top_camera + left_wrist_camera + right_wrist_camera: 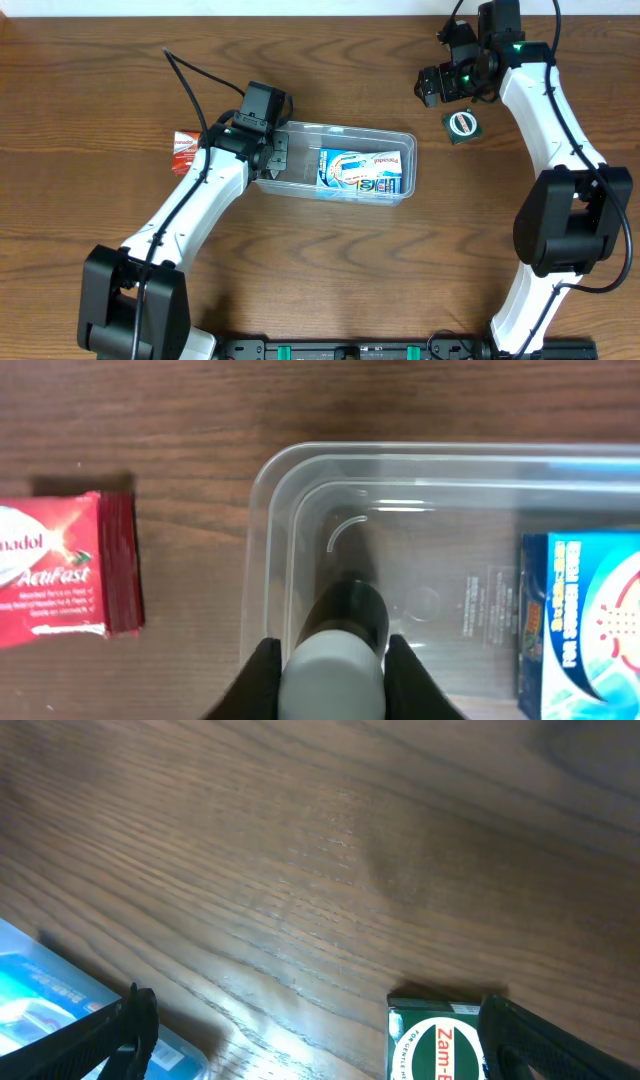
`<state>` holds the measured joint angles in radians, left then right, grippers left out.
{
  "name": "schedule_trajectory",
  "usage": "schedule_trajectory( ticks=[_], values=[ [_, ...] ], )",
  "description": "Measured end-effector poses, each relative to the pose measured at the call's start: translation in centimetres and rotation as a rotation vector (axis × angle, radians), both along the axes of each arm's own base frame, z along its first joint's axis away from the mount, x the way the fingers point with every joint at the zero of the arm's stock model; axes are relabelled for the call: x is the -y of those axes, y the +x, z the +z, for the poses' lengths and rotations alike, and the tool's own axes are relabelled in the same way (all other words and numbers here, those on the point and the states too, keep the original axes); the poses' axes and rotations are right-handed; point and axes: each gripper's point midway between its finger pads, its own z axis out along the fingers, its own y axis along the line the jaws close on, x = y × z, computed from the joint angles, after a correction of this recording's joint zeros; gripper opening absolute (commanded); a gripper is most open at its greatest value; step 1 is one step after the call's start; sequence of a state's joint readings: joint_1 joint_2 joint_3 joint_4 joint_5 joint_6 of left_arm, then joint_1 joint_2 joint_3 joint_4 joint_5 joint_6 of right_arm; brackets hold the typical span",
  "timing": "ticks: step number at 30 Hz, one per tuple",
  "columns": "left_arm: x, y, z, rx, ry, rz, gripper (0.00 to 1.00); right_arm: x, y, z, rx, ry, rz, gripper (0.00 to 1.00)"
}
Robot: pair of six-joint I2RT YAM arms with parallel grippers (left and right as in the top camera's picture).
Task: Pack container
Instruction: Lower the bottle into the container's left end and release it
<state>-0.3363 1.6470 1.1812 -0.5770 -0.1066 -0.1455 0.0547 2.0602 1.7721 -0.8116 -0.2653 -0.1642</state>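
Note:
The clear plastic container (pixel 352 130) lies mid-table with a blue box (pixel 365 172) in its right half. My left gripper (pixel 272 156) is over the container's left end, shut on a pale grey cylinder. In the left wrist view the cylinder (pixel 335 678), with a dark far end, sits between the fingers (pixel 333 650) above the container's bare floor (pixel 440 530); the blue box (pixel 585 620) is at right. My right gripper (pixel 440 84) is open and empty, up and left of a green Zam-Buk box (pixel 461 125). In the right wrist view its fingers (pixel 320 1045) spread wide, with the green box (pixel 435 1045) by the right finger.
A red Panadol ActiFast box (pixel 183 152) lies on the wood left of the container; it also shows in the left wrist view (pixel 60 575). A corner of the container (pixel 40 990) shows at the lower left of the right wrist view.

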Motion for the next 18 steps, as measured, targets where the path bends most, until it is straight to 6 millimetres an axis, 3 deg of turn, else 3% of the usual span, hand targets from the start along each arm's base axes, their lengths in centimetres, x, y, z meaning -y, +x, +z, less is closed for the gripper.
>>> schedule_trajectory(
  ticks=[18],
  values=[
    [-0.1,0.04,0.05,0.002,-0.015,0.043,0.11,0.0,0.0,0.0,0.0,0.0,0.0,0.99]
  ],
)
